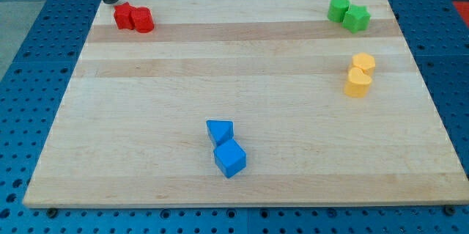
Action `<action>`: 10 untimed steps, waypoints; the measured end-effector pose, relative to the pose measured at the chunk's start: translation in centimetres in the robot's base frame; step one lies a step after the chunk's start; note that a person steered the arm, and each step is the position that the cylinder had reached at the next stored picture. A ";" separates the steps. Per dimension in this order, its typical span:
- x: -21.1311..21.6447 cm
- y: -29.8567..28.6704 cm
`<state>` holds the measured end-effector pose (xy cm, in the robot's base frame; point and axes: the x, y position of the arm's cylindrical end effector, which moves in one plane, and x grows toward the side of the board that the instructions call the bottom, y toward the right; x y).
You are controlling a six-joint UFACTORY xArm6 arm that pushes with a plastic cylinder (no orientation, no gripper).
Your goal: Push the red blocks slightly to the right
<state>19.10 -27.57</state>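
Observation:
Two red blocks sit touching at the board's top left: a red star-shaped block [124, 15] and, on its right, a red round block [142, 20]. My tip [109, 1] is the lower end of the dark rod, just above and to the left of the red star block, close to it at the board's top-left corner. I cannot tell whether it touches the block.
A green round block [338, 8] and a green star block [357, 19] sit at the top right. Two yellow blocks [360, 75] sit below them. A blue triangle block [220, 130] and a blue cube [230, 158] lie at the bottom middle. The wooden board [146, 117] rests on a blue pegboard.

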 end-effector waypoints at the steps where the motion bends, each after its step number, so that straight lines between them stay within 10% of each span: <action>1: 0.0 2.1; 3: 0.2 2.5; 7: 31.0 2.5; 10: 17.3 2.5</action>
<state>36.40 -25.11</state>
